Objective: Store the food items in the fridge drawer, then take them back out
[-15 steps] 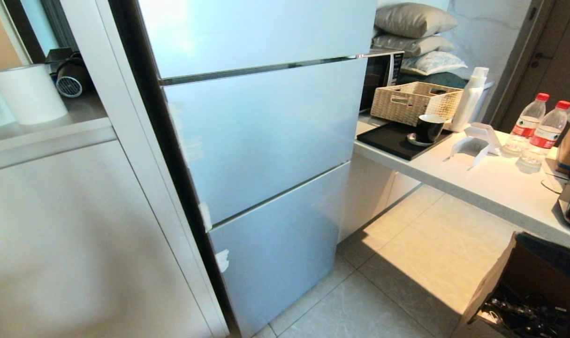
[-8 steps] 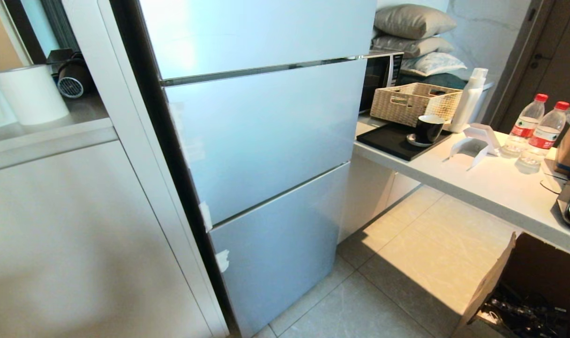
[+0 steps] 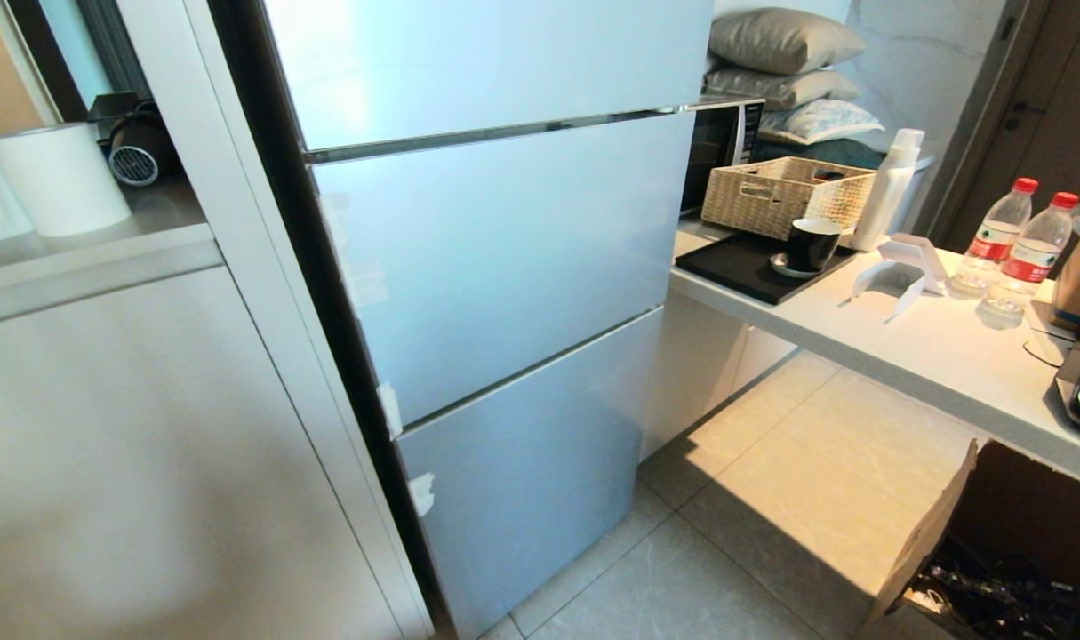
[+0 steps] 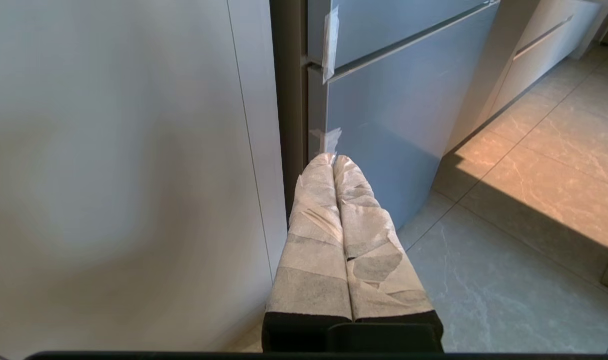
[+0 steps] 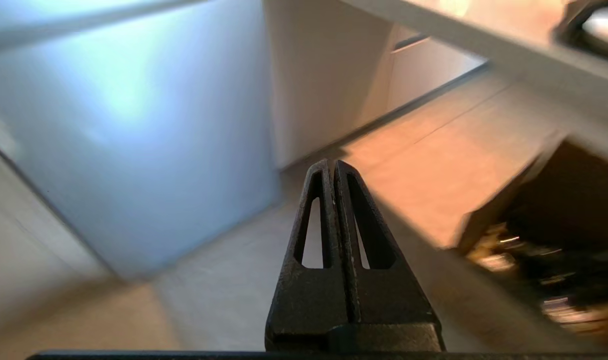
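Evidently the robot stood facing a shut fridge: three pale blue glossy fridge front panels (image 3: 504, 258), stacked, every one closed, so the clear fridge drawer sat hidden somewhere behind them and no orange-red food item was anywhere in sight. The left gripper (image 4: 333, 159), its two fingers wrapped in white tape and pressed together on nothing, pointed at the near edge of the lowest panel (image 4: 384, 125), beside the dark seam along the white cabinet side (image 4: 123, 165). The right gripper (image 5: 330, 165), bare black, was likewise shut and empty, hanging above the grey tiled floor (image 5: 223, 280), with the lowest panel off to one side of its tips. By my reckoning the task was either not begun or already finished. If opening came next, a finger ought to hook a panel's free edge and draw straight out, never skewed. Beyond the right gripper, on the white counter (image 3: 904, 347), I counted two clear red-capped water bottles (image 3: 1002, 233), one woven wicker basket (image 3: 784, 196), one black mug (image 3: 813, 242).
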